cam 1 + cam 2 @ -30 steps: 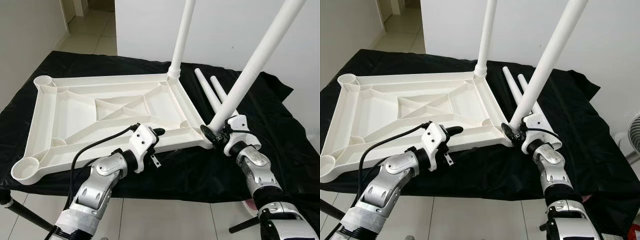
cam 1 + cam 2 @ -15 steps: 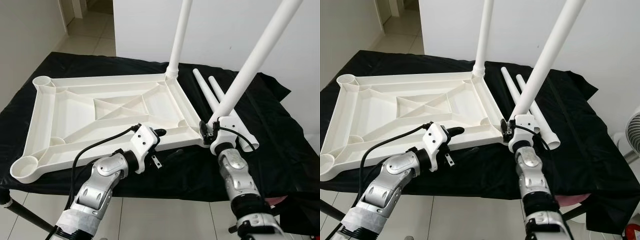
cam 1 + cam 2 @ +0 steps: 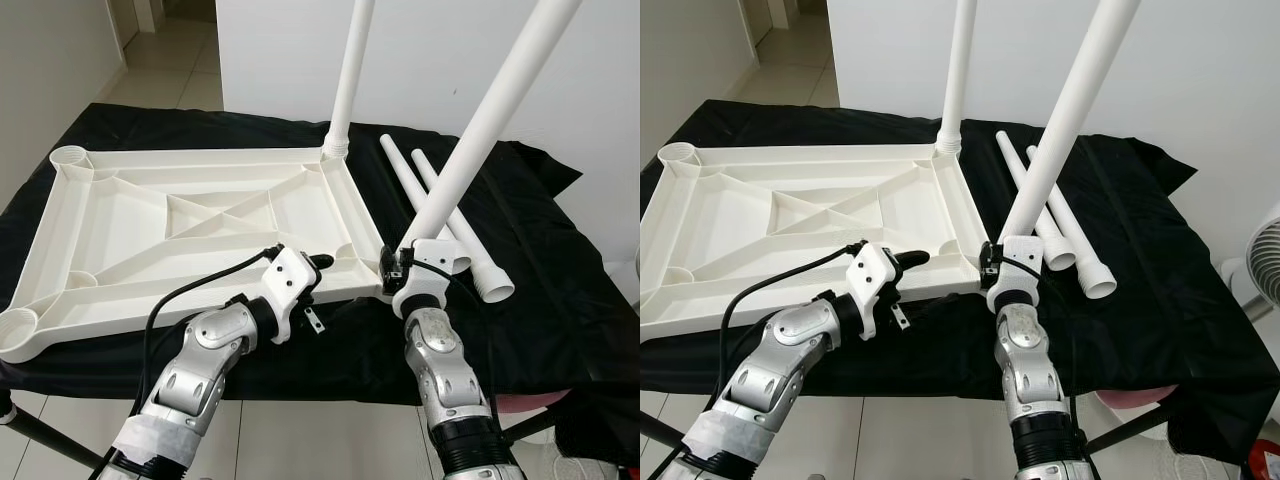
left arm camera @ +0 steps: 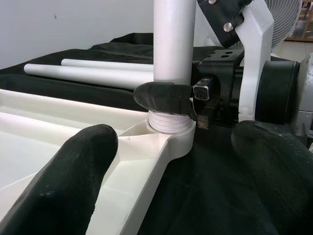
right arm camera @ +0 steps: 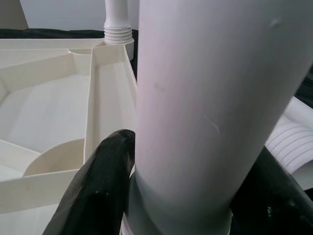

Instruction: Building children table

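Observation:
The white tabletop point(image 3: 150, 215) lies upside down on a black cloth. One white leg point(image 3: 347, 80) stands screwed into its far right corner. My right gripper point(image 3: 400, 268) is shut on a second leg point(image 3: 480, 120), which leans up to the right. That leg's threaded end point(image 4: 168, 122) sits in the near right corner socket point(image 4: 173, 139). My left gripper point(image 3: 312, 275) is open at the tabletop's front rim, just left of that corner. One of its fingers point(image 4: 73, 171) hangs over the tabletop and the other over the cloth.
Two loose legs point(image 3: 470, 245) lie side by side on the cloth right of the tabletop. The left corner sockets point(image 3: 70, 155) hold nothing. A fan point(image 3: 1265, 250) stands on the floor to the right. A white wall rises behind the table.
My right gripper has turned about the leg's lower end at the near right corner socket, and the leg has shifted a little left with the tabletop. The left gripper has stayed at the front rim.

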Tool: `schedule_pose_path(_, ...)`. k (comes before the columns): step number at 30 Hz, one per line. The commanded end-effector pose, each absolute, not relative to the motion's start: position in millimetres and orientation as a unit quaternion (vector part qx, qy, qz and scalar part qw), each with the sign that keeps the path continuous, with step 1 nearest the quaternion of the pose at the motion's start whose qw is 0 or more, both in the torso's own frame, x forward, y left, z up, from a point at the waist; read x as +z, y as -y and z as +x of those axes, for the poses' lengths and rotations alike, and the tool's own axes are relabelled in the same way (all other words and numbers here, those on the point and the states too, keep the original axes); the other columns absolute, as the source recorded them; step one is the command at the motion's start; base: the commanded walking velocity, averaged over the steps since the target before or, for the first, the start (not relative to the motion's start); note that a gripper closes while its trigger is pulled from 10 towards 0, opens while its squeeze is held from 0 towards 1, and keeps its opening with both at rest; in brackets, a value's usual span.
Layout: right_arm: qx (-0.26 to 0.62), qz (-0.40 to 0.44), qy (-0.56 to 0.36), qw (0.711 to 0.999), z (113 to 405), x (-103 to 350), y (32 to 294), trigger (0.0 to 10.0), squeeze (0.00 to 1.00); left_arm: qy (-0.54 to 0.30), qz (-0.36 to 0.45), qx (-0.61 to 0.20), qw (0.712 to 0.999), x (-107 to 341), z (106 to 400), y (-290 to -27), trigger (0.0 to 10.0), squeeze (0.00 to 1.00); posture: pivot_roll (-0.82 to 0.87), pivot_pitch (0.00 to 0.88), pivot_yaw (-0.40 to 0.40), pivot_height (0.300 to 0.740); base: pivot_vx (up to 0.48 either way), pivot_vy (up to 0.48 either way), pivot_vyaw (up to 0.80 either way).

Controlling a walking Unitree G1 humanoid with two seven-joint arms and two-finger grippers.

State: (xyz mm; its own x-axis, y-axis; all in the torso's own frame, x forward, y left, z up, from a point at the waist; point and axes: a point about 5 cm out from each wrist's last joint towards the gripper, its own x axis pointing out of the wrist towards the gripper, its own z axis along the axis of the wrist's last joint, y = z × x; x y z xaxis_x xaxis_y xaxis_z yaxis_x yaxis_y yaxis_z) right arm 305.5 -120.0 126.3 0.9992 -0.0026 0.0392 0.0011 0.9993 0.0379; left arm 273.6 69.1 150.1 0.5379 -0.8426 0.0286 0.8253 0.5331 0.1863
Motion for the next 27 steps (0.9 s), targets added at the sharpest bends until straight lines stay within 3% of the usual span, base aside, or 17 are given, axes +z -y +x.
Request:
schedule_pose_path(1,0.010,0.014,-0.009,1.000,300,117,115,10.0,0.00,0.057,0.074,-0.480,0.872,150,275,-66,10.0,0.00,0.04,0.000,-0.069,0.740,0.000,0.000,0.00)
schedule_pose_path(2,0.011,0.015,-0.011,1.000,299,118,115,10.0,0.00,0.057,0.074,-0.480,0.872,150,275,-66,10.0,0.00,0.04,0.000,-0.069,0.740,0.000,0.000,0.00)
schedule_pose_path(3,0.020,0.016,-0.004,1.000,299,119,116,10.0,1.00,0.058,0.075,-0.481,0.872,150,275,-65,10.0,0.00,0.04,0.000,-0.067,0.740,0.000,0.000,0.00)
schedule_pose_path(12,0.059,0.005,0.035,0.998,303,131,125,10.0,1.00,0.060,0.074,-0.480,0.872,151,277,-64,10.0,0.00,0.04,0.000,-0.072,0.740,0.000,0.000,0.00)
schedule_pose_path(13,0.085,0.000,0.040,0.996,305,133,129,10.0,0.00,0.061,0.074,-0.480,0.872,151,276,-64,10.0,0.00,0.04,0.000,-0.076,0.740,0.000,0.000,0.00)
schedule_pose_path(27,0.219,-0.067,0.038,0.973,322,131,158,10.0,0.00,0.061,0.074,-0.481,0.872,150,275,-62,10.0,0.00,0.04,0.000,-0.081,0.740,0.000,0.000,0.00)
